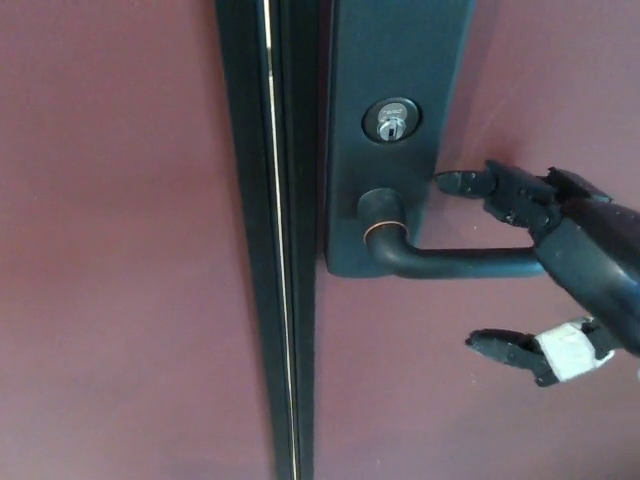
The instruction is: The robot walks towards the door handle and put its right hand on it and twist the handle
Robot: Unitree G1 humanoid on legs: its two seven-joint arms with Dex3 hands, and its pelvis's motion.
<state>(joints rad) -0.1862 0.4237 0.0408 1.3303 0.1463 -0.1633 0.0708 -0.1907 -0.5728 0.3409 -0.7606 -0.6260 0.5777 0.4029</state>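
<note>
A dark lever door handle (450,263) juts rightward from a dark metal plate (395,60) on a maroon door. A silver keyhole (390,122) sits above the lever's round base (381,212). My right hand (560,265) comes in from the right and covers the lever's outer end. Its upper fingers (490,186) reach over the lever, and its thumb (510,350) hangs below, well apart from the bar. The hand is open, straddling the handle. My left hand does not show.
A black vertical door edge with a thin bright seam (275,250) runs down the picture left of the plate. Maroon door panels (110,250) fill both sides.
</note>
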